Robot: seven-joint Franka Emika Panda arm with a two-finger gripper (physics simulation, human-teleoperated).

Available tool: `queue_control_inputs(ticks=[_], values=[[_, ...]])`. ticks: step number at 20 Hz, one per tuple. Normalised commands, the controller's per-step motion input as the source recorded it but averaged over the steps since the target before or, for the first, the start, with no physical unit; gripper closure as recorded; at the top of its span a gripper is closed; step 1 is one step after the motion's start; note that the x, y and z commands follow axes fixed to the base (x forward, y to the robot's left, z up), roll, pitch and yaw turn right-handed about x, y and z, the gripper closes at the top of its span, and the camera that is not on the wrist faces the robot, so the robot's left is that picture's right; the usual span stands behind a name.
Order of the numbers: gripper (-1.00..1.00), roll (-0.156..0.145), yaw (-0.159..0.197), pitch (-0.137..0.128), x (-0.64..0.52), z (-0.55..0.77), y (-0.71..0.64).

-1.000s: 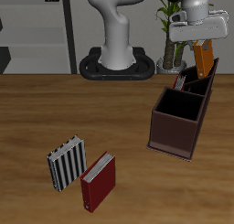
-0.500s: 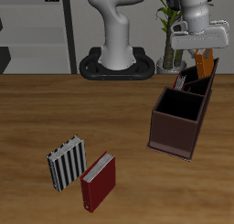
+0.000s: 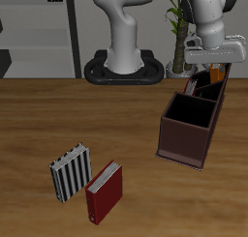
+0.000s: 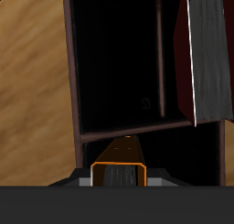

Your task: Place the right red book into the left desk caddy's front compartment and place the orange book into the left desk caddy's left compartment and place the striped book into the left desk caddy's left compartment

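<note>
My gripper [image 3: 215,67] is shut on the orange book [image 3: 218,74], holding it upright with its lower part inside the far end of the left desk caddy [image 3: 190,125]. In the wrist view the orange book [image 4: 119,162] sits between my fingers above a dark compartment of the caddy [image 4: 71,81]. The right red book [image 4: 207,54], dark maroon with pale page edges, stands in the adjoining compartment. The striped book [image 3: 70,173] stands upright near the table's front edge, far from the gripper.
A brighter red book [image 3: 105,191] stands beside the striped book. The robot base [image 3: 124,69] and a potted plant [image 3: 179,33] stand at the back. A shelf unit [image 3: 34,33] is behind the table.
My gripper has come down with the orange book, which now sits lower and partly inside the caddy. The books on the table have not moved.
</note>
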Motion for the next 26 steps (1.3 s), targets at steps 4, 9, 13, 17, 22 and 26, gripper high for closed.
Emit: queue_control_inputs(ticks=[4, 9, 13, 17, 22, 26], values=[[-1.0, 0.021, 0.019, 0.043, -0.02, -0.19, 0.04], [-1.0, 0.047, 0.025, 0.021, -0.07, 0.0, 0.08], [-1.0, 0.02, 0.032, 0.002, -0.05, 0.05, 0.04], [-1.0, -0.013, 0.001, 0.0, -0.03, 0.11, -0.05], [-1.0, -0.004, 0.043, -0.039, -0.07, 0.27, -0.02], [-1.0, -0.055, 0.018, 0.002, 0.1, 0.3, -0.21]])
